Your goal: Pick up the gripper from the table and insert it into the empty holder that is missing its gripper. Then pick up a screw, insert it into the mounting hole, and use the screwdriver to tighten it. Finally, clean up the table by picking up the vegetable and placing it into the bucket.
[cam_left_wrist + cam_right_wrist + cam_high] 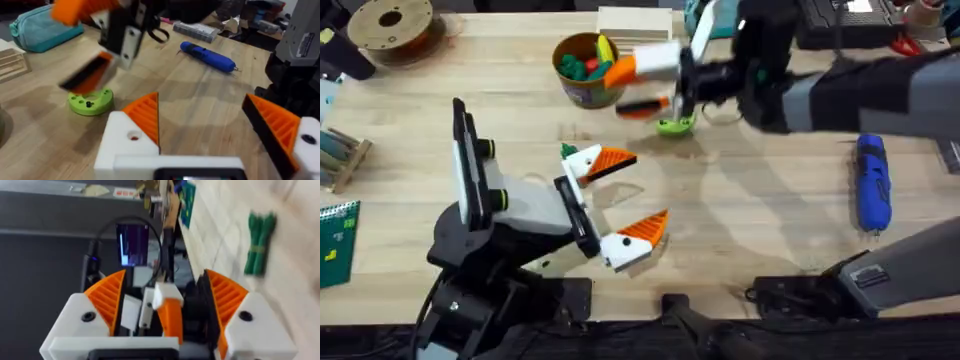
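- The right gripper (pixel 628 88) is stretched from the right across to the far middle of the table, rolled on its side just above the green ring (pixel 675 125). Its jaws stand apart, with nothing visibly pinched between them. Since a small dark item sits in the ring's hollow, this is probably the reach for a screw.
- The left gripper (pixel 642 190) waits near the middle with jaws wide open, both orange tips fitted. It looks parked there to offer a steady mount.
- The screwdriver (pixel 873 182) lies flat at the right, well apart from both grippers and easy for the right arm to reach.
- The bucket (pixel 570 88) stands far, just left of the ring, already holding toy food.
- The vegetable (pixel 260 242) lies on the bare table.
- The loose gripper piece and a bare holder cannot be made out.
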Available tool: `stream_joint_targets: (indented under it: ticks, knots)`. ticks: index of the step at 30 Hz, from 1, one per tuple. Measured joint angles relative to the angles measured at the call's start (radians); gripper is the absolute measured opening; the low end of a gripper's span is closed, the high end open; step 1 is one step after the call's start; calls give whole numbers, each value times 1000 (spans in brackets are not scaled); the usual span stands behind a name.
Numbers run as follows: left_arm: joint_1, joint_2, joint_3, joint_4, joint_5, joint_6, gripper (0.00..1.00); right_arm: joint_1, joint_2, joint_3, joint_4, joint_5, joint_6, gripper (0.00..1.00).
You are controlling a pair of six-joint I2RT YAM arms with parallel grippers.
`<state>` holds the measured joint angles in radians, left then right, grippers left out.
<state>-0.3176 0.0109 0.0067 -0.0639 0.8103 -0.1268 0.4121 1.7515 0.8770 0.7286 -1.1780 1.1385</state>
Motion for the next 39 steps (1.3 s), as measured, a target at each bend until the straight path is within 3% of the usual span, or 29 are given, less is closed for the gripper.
stream_joint_targets:
  ticks: [4, 10, 14, 19, 24, 28, 31, 36, 39]
  knots:
    - [0, 0, 0, 0, 2, 0, 987, -57, 0, 107, -147, 22, -86, 840]
    - [0, 0, 0, 0, 3, 0, 987, -96, -1, 240, -592, 143, -326, 840]
    - [0, 0, 0, 0, 3, 0, 987, -78, -28, 316, -930, 313, -526, 842]
    - [0, 0, 0, 0, 3, 0, 987, 9, -90, 360, -1205, 659, -731, 843]
    - [0, 0, 0, 0, 3, 0, 987, 125, -85, 366, -1277, 997, -841, 844]
    - [0, 0, 0, 0, 3, 0, 987, 194, -48, 366, -1270, 1159, -885, 817]
    - [0, 0, 0, 0, 3, 0, 987, 226, -21, 366, -1262, 1236, -898, 778]
    - [0, 0, 0, 0, 3, 0, 987, 245, 5, 366, -1232, 1305, -908, 534]
    - [0, 0, 0, 0, 3, 0, 987, 246, 9, 366, -1219, 1323, -909, 477]
